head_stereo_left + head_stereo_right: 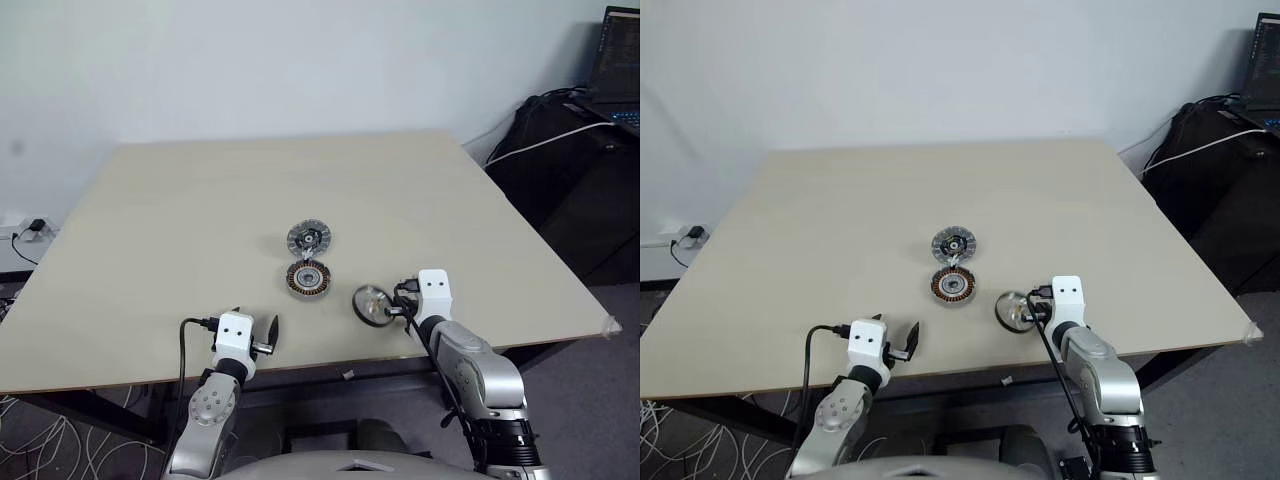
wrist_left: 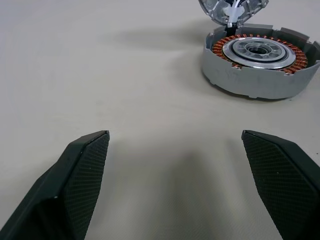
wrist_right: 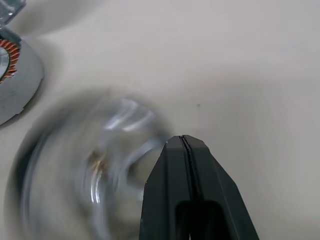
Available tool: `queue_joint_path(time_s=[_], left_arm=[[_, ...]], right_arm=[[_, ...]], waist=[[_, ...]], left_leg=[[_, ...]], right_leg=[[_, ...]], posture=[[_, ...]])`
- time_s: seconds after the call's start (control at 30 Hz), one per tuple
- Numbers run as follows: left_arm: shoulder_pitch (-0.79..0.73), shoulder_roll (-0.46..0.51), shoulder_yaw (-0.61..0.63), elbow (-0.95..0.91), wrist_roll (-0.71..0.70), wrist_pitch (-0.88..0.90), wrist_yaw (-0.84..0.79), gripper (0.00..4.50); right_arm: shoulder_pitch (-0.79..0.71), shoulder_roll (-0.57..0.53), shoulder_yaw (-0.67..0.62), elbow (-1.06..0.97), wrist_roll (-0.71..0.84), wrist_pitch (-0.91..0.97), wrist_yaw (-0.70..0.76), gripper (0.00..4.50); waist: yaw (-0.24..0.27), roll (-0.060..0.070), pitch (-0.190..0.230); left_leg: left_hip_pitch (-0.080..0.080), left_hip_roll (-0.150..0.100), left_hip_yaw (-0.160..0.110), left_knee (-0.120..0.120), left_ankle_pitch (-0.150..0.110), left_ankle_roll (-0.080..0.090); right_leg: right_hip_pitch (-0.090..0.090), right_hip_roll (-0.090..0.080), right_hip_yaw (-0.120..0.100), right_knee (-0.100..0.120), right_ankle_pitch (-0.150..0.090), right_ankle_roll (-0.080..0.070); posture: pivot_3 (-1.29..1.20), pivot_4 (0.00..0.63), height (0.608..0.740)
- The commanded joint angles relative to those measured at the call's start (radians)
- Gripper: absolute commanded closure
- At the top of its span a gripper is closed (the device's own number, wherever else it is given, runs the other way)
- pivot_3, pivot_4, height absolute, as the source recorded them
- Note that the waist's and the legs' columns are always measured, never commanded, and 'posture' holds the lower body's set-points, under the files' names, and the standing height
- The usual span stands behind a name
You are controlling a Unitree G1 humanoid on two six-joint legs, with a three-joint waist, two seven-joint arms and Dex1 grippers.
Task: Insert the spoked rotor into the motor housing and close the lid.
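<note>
The motor housing (image 1: 308,278) lies in the middle of the table with its copper coils facing up. The lid (image 1: 309,238) lies open just behind it and joined to it. The spoked rotor (image 1: 372,304) sits tilted on the table to the right of the housing, and is blurred in the right wrist view (image 3: 95,165). My right gripper (image 3: 182,142) is shut, its fingers pressed together at the rotor's right edge, with nothing visible between them. Near the table's front edge, left of the housing (image 2: 260,60), my left gripper (image 2: 175,135) stands open and holds nothing.
The beige table (image 1: 200,210) ends close in front of both grippers. Dark bags and cables (image 1: 570,160) and a laptop (image 1: 622,60) stand off the table's far right side. Wires lie on the floor at the left (image 1: 30,440).
</note>
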Motion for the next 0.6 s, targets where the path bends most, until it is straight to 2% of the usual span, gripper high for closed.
queue_joint_path(time_s=[0.03, 0.43, 0.53, 0.6], left_arm=[[-0.014, -0.003, 0.008, -0.019, -0.001, -0.015, -0.007, 0.00], [-0.022, -0.005, 0.017, -0.009, -0.007, -0.016, -0.017, 0.00], [-0.022, -0.007, 0.019, -0.008, -0.008, -0.015, -0.020, 0.00], [-0.022, -0.007, 0.020, -0.008, -0.007, -0.015, -0.021, 0.00]], right_arm=[[-0.021, -0.010, 0.003, -0.038, -0.001, -0.014, 0.009, 4.48], [-0.024, -0.012, 0.006, -0.046, -0.001, -0.046, 0.033, 4.48], [-0.027, -0.011, 0.002, -0.054, 0.008, -0.051, 0.043, 3.94], [-0.027, -0.012, 0.003, -0.064, 0.005, -0.046, 0.041, 3.32]], waist=[[0.000, 0.000, 0.000], [-0.003, 0.000, 0.000], [-0.003, 0.000, 0.000], [-0.003, 0.000, 0.000]], left_leg=[[0.000, 0.000, 0.000, 0.000, 0.000, 0.000], [0.000, 0.000, 0.000, 0.000, 0.000, 0.000], [0.000, 0.000, 0.000, 0.000, 0.000, 0.000], [0.000, 0.000, 0.000, 0.000, 0.000, 0.000]], right_leg=[[0.000, 0.000, 0.000, 0.000, 0.000, 0.000], [0.000, 0.000, 0.000, 0.000, 0.000, 0.000], [0.000, 0.000, 0.000, 0.000, 0.000, 0.000], [0.000, 0.000, 0.000, 0.000, 0.000, 0.000]], posture=[[0.00, 0.000, 0.740], [0.00, 0.000, 0.740], [0.00, 0.000, 0.740], [0.00, 0.000, 0.740]])
